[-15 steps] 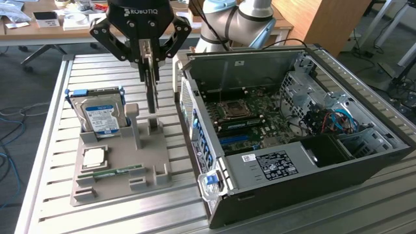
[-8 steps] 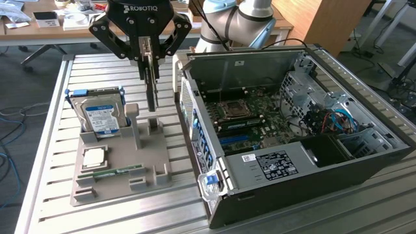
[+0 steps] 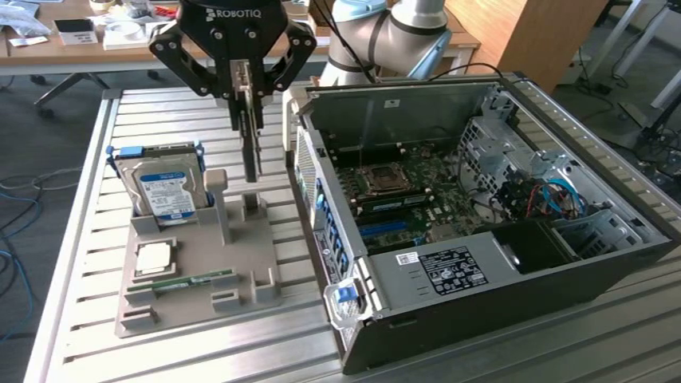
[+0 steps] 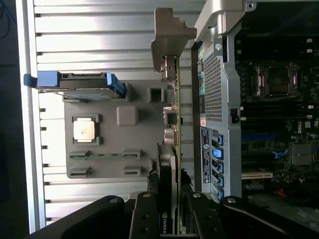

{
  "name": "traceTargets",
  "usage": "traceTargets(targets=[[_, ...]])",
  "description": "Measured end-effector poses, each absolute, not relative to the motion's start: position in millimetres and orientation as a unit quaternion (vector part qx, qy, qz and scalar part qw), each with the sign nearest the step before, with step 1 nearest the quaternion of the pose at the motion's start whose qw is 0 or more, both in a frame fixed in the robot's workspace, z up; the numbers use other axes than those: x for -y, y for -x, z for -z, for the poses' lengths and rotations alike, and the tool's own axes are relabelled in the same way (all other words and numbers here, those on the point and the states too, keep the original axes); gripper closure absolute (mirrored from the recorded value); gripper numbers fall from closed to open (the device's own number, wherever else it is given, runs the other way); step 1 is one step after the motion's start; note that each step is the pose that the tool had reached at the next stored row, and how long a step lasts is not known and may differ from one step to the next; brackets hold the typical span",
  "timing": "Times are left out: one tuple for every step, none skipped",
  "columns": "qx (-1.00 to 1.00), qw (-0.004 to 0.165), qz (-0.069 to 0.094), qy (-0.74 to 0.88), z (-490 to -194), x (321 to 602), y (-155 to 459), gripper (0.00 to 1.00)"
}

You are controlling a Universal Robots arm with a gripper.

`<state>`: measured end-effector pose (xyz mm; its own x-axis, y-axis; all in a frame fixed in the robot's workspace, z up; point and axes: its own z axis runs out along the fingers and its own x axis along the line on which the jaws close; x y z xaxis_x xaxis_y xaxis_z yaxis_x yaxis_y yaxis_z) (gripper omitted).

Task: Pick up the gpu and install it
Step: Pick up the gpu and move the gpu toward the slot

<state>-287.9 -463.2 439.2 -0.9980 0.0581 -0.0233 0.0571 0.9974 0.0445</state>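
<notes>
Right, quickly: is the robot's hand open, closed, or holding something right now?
Hand: closed on the gpu, gripping its upper edge; the card hangs upright.

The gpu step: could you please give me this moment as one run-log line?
tool: shut on gpu | gpu: upright on edge, over grey fixture, outside computer case | install: not done
</notes>
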Motion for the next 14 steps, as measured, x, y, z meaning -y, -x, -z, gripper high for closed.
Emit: traceTargets(targets=[[-0.999,0.012,-0.022,-0.029,-439.2,463.2,287.1,0.73],[-0.999,0.012,-0.022,-0.029,-439.2,463.2,286.3,0.73],[-0.999,0.012,-0.022,-0.029,-439.2,463.2,285.5,0.73],[-0.999,0.012,-0.022,-0.029,-439.2,463.2,284.7,0.73],[-0.999,0.012,-0.022,-0.029,-439.2,463.2,283.7,0.73],[-0.999,0.012,-0.022,-0.029,-439.2,463.2,282.8,0.73],[-0.999,0.012,-0.022,-0.029,-439.2,463.2,281.8,0.73],[-0.999,0.012,-0.022,-0.029,-439.2,463.2,280.8,0.73],[-0.999,0.012,-0.022,-0.029,-439.2,463.2,279.7,0.73],[-0.999,0.012,-0.022,-0.029,-439.2,463.2,278.6,0.73],[-0.999,0.012,-0.022,-0.029,-439.2,463.2,277.4,0.73],[-0.999,0.012,-0.022,-0.029,-439.2,463.2,276.0,0.73],[-0.999,0.012,-0.022,-0.029,-439.2,463.2,274.8,0.73],[-0.999,0.012,-0.022,-0.029,-439.2,463.2,273.5,0.73]])
